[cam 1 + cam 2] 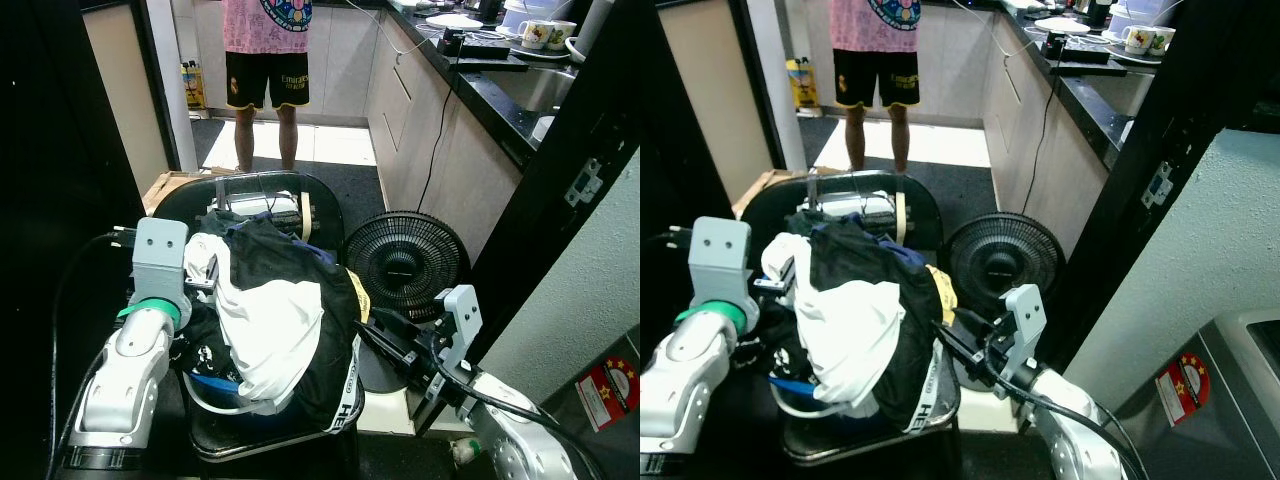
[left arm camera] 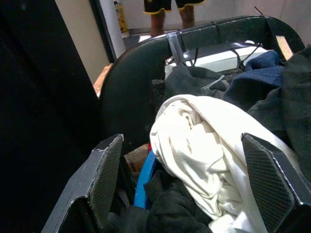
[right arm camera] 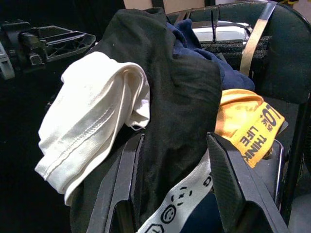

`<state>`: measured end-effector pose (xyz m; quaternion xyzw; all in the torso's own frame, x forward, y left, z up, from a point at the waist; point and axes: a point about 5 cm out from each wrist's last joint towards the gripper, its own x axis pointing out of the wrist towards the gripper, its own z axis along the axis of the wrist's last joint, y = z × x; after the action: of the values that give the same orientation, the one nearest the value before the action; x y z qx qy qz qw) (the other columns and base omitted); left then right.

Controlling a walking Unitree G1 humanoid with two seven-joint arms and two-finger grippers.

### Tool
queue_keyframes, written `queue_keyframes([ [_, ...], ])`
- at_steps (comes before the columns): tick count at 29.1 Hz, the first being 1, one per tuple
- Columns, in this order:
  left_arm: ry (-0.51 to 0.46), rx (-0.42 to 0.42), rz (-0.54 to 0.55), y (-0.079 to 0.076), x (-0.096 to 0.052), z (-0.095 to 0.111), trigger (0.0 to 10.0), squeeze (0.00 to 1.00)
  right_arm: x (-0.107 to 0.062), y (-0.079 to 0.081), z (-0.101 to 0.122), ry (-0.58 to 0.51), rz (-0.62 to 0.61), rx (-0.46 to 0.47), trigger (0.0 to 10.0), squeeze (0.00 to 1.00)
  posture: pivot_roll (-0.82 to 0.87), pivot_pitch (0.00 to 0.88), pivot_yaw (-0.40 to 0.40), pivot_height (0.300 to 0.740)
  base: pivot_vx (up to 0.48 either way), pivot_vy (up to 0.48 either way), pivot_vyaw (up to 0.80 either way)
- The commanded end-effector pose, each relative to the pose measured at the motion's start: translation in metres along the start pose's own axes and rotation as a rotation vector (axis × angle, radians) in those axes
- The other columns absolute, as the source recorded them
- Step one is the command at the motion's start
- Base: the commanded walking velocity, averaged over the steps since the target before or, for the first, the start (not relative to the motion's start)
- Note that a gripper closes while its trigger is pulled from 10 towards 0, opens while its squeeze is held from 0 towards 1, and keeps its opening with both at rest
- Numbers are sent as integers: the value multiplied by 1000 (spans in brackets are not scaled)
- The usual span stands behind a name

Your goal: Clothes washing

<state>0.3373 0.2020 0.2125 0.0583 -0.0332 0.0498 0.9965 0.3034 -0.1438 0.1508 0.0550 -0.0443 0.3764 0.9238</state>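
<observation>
A heap of clothes sits in a dark basket (image 1: 250,445) on the seat of a black chair (image 1: 325,205). On top lie a white garment (image 1: 270,325), a black garment (image 1: 265,245), a yellow cloth (image 1: 358,295) and a navy piece (image 3: 194,36). My left gripper (image 2: 184,184) is at the heap's left side, open, with its fingers wide either side of the white garment (image 2: 204,145). On the heap's right side my right gripper (image 3: 175,189) is open, and the black garment (image 3: 180,97) with a white printed band hangs between its fingers (image 1: 385,340).
A black floor fan (image 1: 405,262) stands just right of the chair. A person (image 1: 265,60) stands in the doorway beyond. The kitchen counter (image 1: 500,90) runs along the right, with a dark door frame (image 1: 560,180) and a grey appliance (image 1: 1230,380) nearer.
</observation>
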Motion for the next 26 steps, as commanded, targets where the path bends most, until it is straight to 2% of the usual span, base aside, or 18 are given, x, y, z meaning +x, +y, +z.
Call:
queue_keyframes([
  [1, -29, -12, -26, -1, 4, 6, 10000, 0, -1, 0, -2, 14, 6, -4, 10000, 0, -18, 107, -23, 740, 0, 0, 0],
  [2, -29, -12, -26, -1, 4, 6, 10000, 0, -1, 0, -2, 14, 6, -4, 10000, 0, -18, 107, -23, 740, 0, 0, 0],
  [3, -57, -20, -54, -4, 11, 16, 10000, 0, -1, 1, -2, 15, 8, -3, 10000, 0, -16, 109, -25, 740, 0, 0, 0],
  [5, -57, -20, -54, -4, 11, 16, 10000, 0, -1, 1, -2, 15, 8, -3, 10000, 0, -16, 109, -25, 740, 0, 0, 0],
  [7, -84, -20, -86, -11, 25, 32, 10000, 0, 1, 1, -3, 17, 13, -2, 10000, 0, -15, 111, -31, 740, 0, 0, 0],
  [8, -84, -20, -86, -11, 25, 32, 10000, 0, 1, 1, -3, 17, 13, -2, 10000, 0, -15, 111, -31, 740, 0, 0, 0],
  [9, 3, -21, -143, -21, 37, 32, 10000, 0, 1, 1, -3, 19, 17, -1, 10000, 0, -15, 116, -35, 740, 0, 0, 0],
  [11, 3, -21, -143, -21, 37, 32, 10000, 0, 1, 1, -3, 19, 17, -1, 10000, 0, -15, 116, -35, 740, 0, 0, 0],
  [13, 173, -14, -294, -37, 49, 25, 10000, 0, 0, 0, -2, 22, 15, -3, 10000, 0, -24, 117, -26, 740, 0, 0, 0],
  [15, 173, -14, -294, -37, 49, 25, 10000, 0, 0, 0, -2, 22, 15, -3, 10000, 0, -24, 117, -26, 740, 0, 0, 0],
  [16, 215, -9, -338, -40, 50, 23, 10000, 0, -1, 0, -2, 22, 12, -3, 10000, 0, -24, 118, -26, 740, 0, 0, 0],
  [22, 224, 21, -407, -32, 52, 23, 10000, 0, -4, -1, -3, 27, 6, -5, 10000, 0, -23, 117, -28, 740, 0, 0, 0],
  [23, 216, 27, -434, -33, 51, 23, 10000, 0, -4, -1, -3, 27, 7, -4, 10000, 0, -21, 118, -29, 740, 0, 0, 0],
  [25, 212, 35, -528, -47, 49, 22, 10000, 0, -2, -1, -3, 26, 10, -4, 10000, 0, -20, 117, -32, 740, 0, 0, 0],
  [26, 212, 35, -528, -47, 49, 22, 10000, 0, -2, -1, -3, 26, 10, -4, 10000, 0, -20, 117, -32, 740, 0, 0, 0],
])
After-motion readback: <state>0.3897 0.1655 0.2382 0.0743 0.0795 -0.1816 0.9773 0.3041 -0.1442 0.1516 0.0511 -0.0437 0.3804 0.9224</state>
